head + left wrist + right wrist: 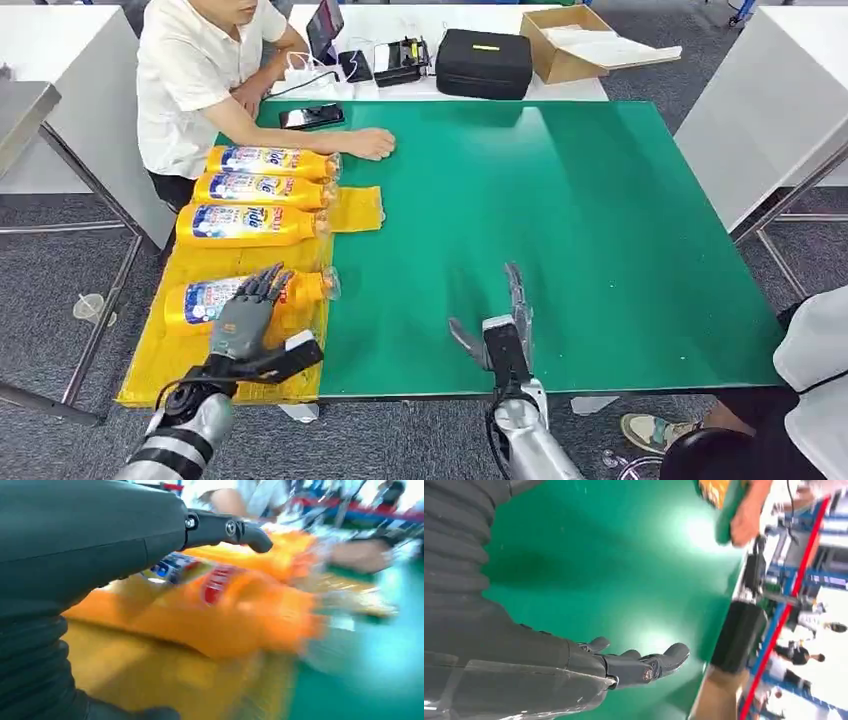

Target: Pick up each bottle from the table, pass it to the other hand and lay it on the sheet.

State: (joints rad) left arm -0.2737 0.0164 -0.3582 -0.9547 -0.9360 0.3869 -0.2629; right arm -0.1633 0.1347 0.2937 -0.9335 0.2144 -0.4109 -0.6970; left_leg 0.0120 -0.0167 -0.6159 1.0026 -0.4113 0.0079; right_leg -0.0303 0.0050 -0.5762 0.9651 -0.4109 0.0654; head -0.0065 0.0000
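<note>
Four orange bottles lie on their sides in a row on the yellow sheet [170, 365] at the left edge of the green worktop [560, 230], caps pointing toward the middle. That tidy row looks like the result of each one being laid down in turn, working toward the robot. The nearest bottle [300, 288] sits just under the left hand [245, 315], whose fingers [268, 285] are spread over its label end. From the head view they seem to rest on or hover just above it rather than wrap around it, so I judge the bottle to be set down and not gripped.

The right hand [505, 335] stands over bare green worktop, well apart from the sheet, fingers straight and apart with nothing in them. I see no bottle left on the bare green worktop, so the laying-down may be nearly finished.

A person sits at the far side with a hand [370, 143] flat on the worktop beside the farthest bottle [270, 160].

The left wrist view shows the bottle's label [215, 582] close up beneath an outstretched finger [235, 530], though it is badly blurred and contact cannot be settled. The right wrist view confirms what the head view only suggests: the right palm is bare, its fingers [659, 662] loosely extended above the worktop.
</note>
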